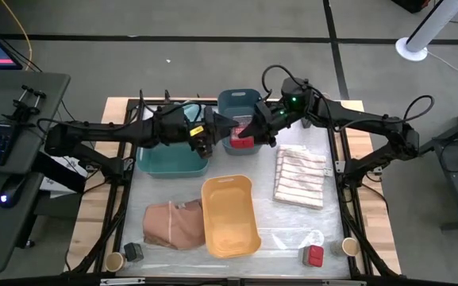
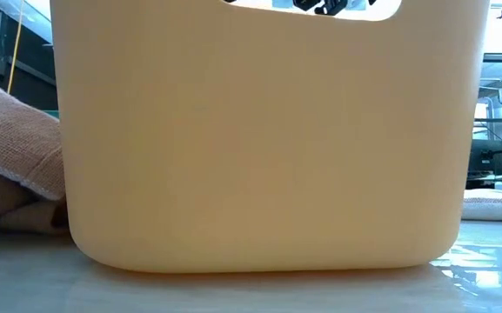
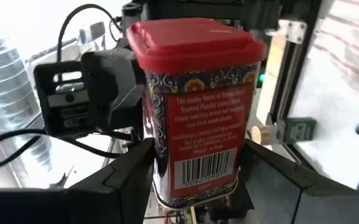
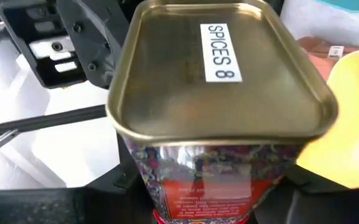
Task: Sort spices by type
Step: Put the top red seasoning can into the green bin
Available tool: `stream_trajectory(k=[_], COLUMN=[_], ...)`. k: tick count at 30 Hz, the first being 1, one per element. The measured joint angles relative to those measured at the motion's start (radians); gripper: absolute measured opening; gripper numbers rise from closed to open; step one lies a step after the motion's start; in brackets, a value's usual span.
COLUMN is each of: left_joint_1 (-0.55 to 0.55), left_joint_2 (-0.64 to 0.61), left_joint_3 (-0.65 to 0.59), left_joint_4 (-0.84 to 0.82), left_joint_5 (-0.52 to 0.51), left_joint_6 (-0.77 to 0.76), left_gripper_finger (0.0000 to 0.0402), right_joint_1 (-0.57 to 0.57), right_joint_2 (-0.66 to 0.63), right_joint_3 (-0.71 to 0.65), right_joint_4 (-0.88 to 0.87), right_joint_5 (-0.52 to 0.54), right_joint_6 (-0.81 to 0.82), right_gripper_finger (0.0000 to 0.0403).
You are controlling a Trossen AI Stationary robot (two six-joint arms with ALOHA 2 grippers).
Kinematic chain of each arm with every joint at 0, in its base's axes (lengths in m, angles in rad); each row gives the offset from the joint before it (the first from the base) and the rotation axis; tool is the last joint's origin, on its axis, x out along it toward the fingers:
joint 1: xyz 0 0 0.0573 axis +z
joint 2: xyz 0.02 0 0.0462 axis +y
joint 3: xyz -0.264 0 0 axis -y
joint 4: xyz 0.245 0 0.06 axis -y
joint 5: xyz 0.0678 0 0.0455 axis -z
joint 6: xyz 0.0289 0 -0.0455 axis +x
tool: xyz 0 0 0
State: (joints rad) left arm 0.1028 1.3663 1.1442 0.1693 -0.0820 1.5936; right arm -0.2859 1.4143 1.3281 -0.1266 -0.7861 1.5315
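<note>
Yellow bin near centre; green bin and blue bin far side; left gripper and right gripper meet over the blue bin, each partly open and clamped on one red tin, held above the table.
</note>
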Motion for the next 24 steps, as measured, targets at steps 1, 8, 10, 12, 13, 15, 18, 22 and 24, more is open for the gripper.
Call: stream_trajectory(k=[1,8,10,12,13,15,18,22,24], left_joint_1=[0.0,-0.004,-0.021,-0.039,-0.046,-0.056,-0.065,-0.079,-0.087], left_joint_2=[0.0,-0.001,-0.001,-0.001,-0.002,-0.002,-0.002,-0.002,-0.002], left_joint_3=[0.0,0.0,0.0,0.0,0.001,0.001,0.001,0.001,0.001], left_joint_4=[0.004,0.018,0.022,0.025,0.025,0.024,0.022,0.025,0.024], left_joint_5=[0.0,0.062,0.065,0.063,0.063,0.059,0.052,-0.056,-0.095], left_joint_6=[-0.009,-0.02,-0.021,-0.021,-0.021,-0.031,-0.098,-0.122,-0.081], left_gripper_finger=[0.0214,0.0214,0.0214,0.0214,0.0214,0.0214,0.0214,0.0214,0.0214], right_joint_1=[0.001,-0.001,0.001,0.004,0.004,0.005,0.003,0.002,0.002], right_joint_2=[0.0,0.0,0.001,0.001,0.001,0.001,0.001,0.001,0.002], right_joint_3=[0.0,0.0,0.0,0.0,0.0,0.0,0.0,0.0,0.0], right_joint_4=[0.003,0.038,0.044,0.052,0.055,0.056,0.056,0.056,0.058], right_joint_5=[0.0,-0.057,-0.09,-0.111,-0.113,-0.116,-0.118,-0.103,-0.1], right_joint_6=[-0.003,-0.01,-0.012,-0.013,-0.013,-0.013,-0.018,-0.018,-0.021], right_gripper_finger=[0.0192,0.019,0.0196,0.02,0.02,0.0196,0.0188,0.019,0.0194])
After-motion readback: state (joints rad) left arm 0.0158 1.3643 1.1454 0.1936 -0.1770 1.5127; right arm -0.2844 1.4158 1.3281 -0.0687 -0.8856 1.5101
